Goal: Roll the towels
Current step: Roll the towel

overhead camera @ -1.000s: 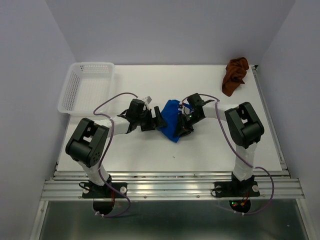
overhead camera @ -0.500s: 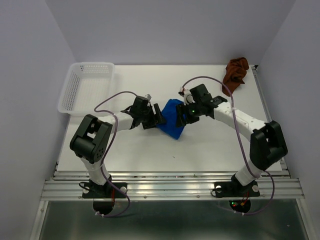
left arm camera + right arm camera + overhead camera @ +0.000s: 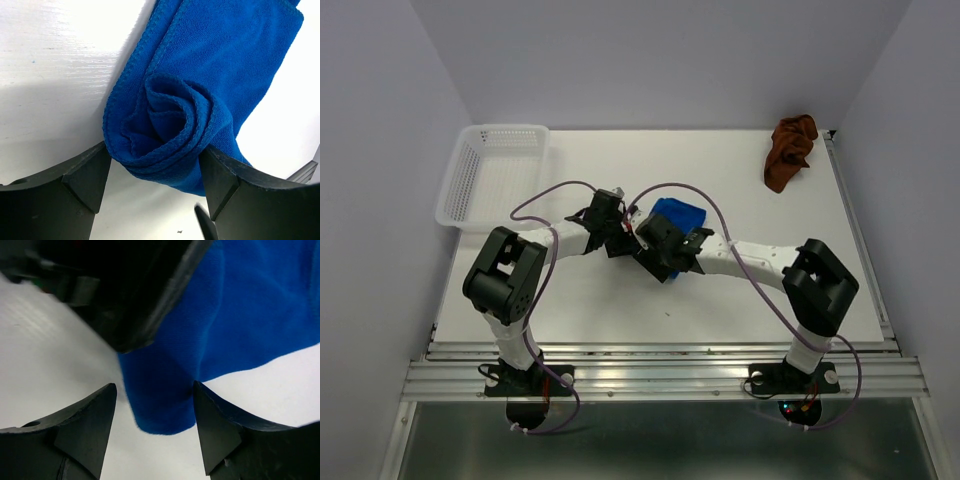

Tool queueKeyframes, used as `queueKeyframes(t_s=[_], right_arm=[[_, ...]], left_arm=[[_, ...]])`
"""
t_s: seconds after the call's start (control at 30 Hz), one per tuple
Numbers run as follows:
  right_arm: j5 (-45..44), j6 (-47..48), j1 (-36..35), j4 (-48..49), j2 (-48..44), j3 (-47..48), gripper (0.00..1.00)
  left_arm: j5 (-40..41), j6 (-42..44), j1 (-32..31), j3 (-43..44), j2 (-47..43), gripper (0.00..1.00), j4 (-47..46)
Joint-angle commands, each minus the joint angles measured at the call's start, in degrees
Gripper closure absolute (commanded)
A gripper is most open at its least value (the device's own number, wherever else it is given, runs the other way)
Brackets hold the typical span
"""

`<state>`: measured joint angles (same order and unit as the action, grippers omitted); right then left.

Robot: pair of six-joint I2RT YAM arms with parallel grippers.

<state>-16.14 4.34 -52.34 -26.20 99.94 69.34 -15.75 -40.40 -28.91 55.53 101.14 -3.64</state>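
Broadly, the white worktop (image 3: 740, 300) fills the overhead view, and both arms reach from its near edge toward the middle: the left arm (image 3: 505, 275) leans in from the left and the right arm (image 3: 760, 262) stretches low across from the right. A white perforated basket (image 3: 455, 190) sits at the far left corner. The rust-brown towel (image 3: 790, 150) lies crumpled at the far right corner, well apart from both arms. The blue towel (image 3: 672, 218) is at the centre of the worktop, with the two wrists crowded together against it. In the left wrist view the blue towel (image 3: 200, 75) is wound into a loose roll with its spiral end facing the camera, and the left gripper (image 3: 155, 150) grasps that roll, one finger pressed against each side. In the right wrist view the right gripper (image 3: 154, 386) is released: a corner of the blue towel (image 3: 240, 315) hangs between its spread fingers, brushing the right-hand one with a gap beside the other, and the black body of the left gripper (image 3: 623, 238) looms close at the upper left.
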Motion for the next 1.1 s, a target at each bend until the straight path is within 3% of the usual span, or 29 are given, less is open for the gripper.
queueKeyframes(t_s=[0.0,0.1,0.27,0.4,0.63,0.67,0.87,1.07], right_arm=[[-9.3,3.7,-0.7,5.9,-0.4,-2.2,0.32],[-7.6,6.2,-0.7,11.9,-0.9,-6.3,0.32],[-2.2,6.6,-0.7,13.2,-0.3,-9.0,0.33],[-4.9,6.0,-1.7,15.7,-0.3,-11.1,0.37],[-9.8,2.4,-1.7,18.5,-1.2,-11.5,0.75],[-8.1,0.9,-1.7,18.4,-1.2,-11.0,0.82],[2.8,-10.2,-0.1,13.1,-1.7,-8.2,0.92],[22.0,-17.4,5.9,12.5,-3.4,-8.7,0.94]], left_arm=[[2.2,0.2,-0.2,0.4,1.3,0.19,5.6],[2.0,0.1,-0.2,0.5,1.4,0.19,5.7],[2.5,-0.5,-0.1,1.1,2.0,0.19,6.7],[2.5,-1.6,0.0,1.3,2.0,0.19,6.8],[1.1,-2.0,0.0,1.9,2.0,0.19,7.5],[1.0,-1.9,0.0,1.8,1.6,0.19,7.4],[1.2,-1.4,0.1,-0.4,-3.3,0.11,6.9],[-0.6,-2.1,0.1,-3.8,-6.6,0.05,5.8]])
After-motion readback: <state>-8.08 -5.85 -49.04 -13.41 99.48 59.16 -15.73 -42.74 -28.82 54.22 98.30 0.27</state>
